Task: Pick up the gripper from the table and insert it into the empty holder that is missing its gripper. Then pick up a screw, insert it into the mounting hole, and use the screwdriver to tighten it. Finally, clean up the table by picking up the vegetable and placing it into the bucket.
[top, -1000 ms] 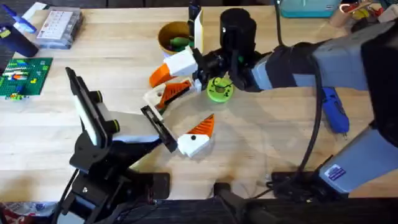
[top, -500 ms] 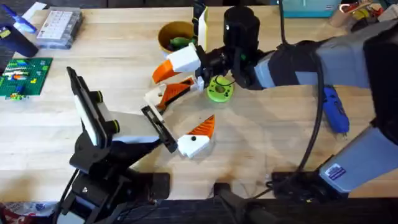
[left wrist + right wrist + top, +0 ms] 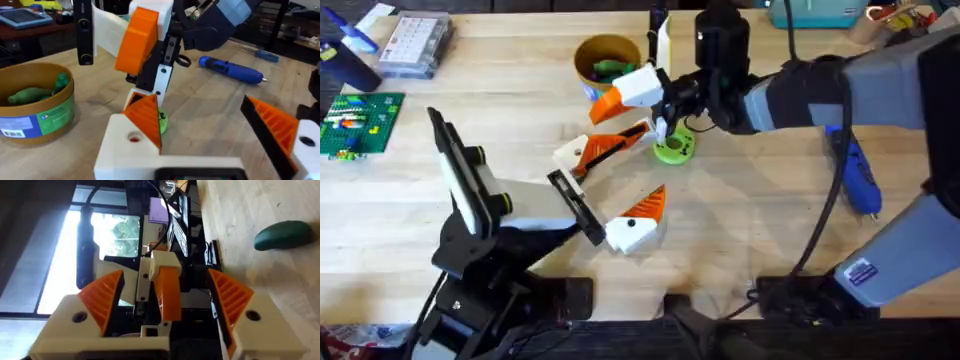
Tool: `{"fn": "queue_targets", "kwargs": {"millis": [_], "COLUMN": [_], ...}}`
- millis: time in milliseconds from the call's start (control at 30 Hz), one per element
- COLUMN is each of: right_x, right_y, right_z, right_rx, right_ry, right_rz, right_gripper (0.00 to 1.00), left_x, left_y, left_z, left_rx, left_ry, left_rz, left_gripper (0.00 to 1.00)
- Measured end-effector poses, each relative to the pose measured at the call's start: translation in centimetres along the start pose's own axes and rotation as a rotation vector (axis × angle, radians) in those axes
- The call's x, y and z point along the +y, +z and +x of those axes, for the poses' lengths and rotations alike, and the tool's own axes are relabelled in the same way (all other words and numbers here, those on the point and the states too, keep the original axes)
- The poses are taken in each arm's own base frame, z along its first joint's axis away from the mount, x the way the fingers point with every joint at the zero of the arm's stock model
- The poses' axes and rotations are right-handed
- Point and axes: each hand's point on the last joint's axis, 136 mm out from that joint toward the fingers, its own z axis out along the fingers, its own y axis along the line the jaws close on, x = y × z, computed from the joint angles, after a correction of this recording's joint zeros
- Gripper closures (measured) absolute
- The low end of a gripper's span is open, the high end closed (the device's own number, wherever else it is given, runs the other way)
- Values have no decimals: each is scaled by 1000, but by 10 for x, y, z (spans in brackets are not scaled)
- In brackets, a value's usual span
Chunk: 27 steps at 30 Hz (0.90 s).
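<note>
A finger of my left gripper [image 3: 602, 148] [image 3: 142, 120], an orange wedge on a white base, is attached to it, opposite the other finger [image 3: 638, 222]. My left gripper [image 3: 197, 105] is open, with nothing between the two fingers. My right gripper [image 3: 610, 105] [image 3: 165, 275] hangs open above and just beyond my left gripper, near the bucket [image 3: 582, 52] [image 3: 40, 120]. Green vegetables [image 3: 610, 68] [image 3: 30, 94] lie in the bucket. Another dark green vegetable [image 3: 284, 235] lies on the wood. The blue screwdriver [image 3: 858, 178] [image 3: 230, 70] lies at the right.
A lime-green disc [image 3: 673, 148] sits under the right wrist. A clear parts box [image 3: 415, 45] and a green brick plate [image 3: 360, 122] are at the far left. The white upright piece by the bucket is part of my right gripper's camera mount.
My right gripper has moved slightly to the right, toward the bucket. My left gripper and the left arm have stayed in place.
</note>
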Motion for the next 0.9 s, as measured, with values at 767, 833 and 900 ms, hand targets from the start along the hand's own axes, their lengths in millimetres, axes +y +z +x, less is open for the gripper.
{"fn": "queue_targets", "kwargs": {"millis": [767, 833, 900], "right_x": [12, 7, 3], "right_y": [-20, -22, -22], "right_z": [17, 20, 21], "right_rx": [13, 5, -1], "right_ry": [32, 58, 77], "right_rz": [-21, -18, -15], "right_gripper": [6, 6, 6], "left_x": [0, 0, 0], "left_y": [0, 0, 0], "left_z": [0, 0, 0], "left_rx": [0, 0, 0], "left_ry": [0, 0, 0], "left_rz": [0, 0, 0], "left_gripper": [13, 13, 13]}}
